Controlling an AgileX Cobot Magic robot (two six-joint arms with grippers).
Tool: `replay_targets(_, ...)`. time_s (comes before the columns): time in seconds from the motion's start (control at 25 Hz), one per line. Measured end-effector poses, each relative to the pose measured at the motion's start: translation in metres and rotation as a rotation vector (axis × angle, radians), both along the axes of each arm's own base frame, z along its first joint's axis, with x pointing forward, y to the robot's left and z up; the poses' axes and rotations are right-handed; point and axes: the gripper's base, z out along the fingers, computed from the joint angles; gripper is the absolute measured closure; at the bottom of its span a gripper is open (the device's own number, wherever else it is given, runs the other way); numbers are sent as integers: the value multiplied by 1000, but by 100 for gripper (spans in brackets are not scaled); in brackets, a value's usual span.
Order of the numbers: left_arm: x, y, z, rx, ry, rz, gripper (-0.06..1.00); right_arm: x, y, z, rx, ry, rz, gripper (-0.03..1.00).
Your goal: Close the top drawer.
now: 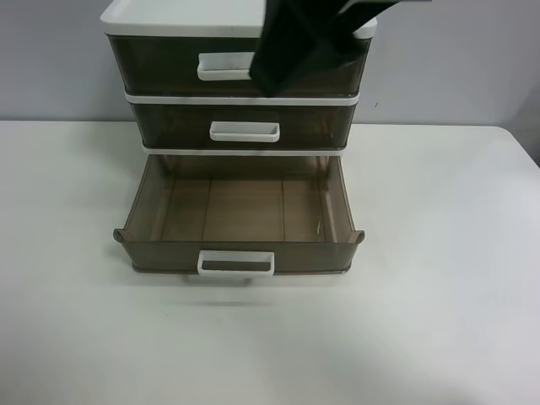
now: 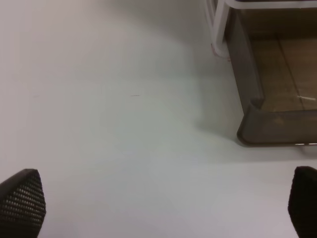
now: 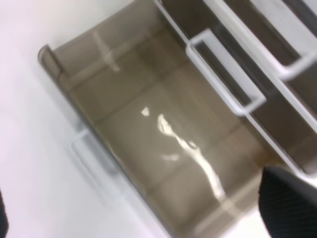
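The bottom drawer [image 1: 160,255] is pulled far out, and it is empty. The top drawer is already shut, so the job looks done. Nothing touches the open drawer's white handle [image 1: 236,263].

The drawer lies right under the right pincer [image 3: 143,213]. That pincer is spread wide and holds nothing. The drawer's corner lies ahead of the left pincer [image 2: 163,206], well apart from it. This pincer is wide open and empty too, over the table [image 2: 99,124].

Beyond the right pincer, the shut drawer [image 1: 169,126] and the upper shut drawer [image 1: 169,66] are stacked above the open one.
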Motion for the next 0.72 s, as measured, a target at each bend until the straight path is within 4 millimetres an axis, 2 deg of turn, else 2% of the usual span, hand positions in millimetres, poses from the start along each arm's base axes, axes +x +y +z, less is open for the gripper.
replay_targets(0.16, 0, 0, 0, 0, 0, 0, -5, -25, -30, 19, -31, 2, -15, -3)
replay_targets(0.32, 0, 0, 0, 0, 0, 0, -5, -41, -52, 26, -9, -24, -65, -3)
replay_targets(0.44, 0, 0, 0, 0, 0, 0, -5, -58, -71, 18, -7, -24, -76, -3)
replay_targets(0.72, 0, 0, 0, 0, 0, 0, -5, -99, -122, -30, -65, -24, -112, -3)
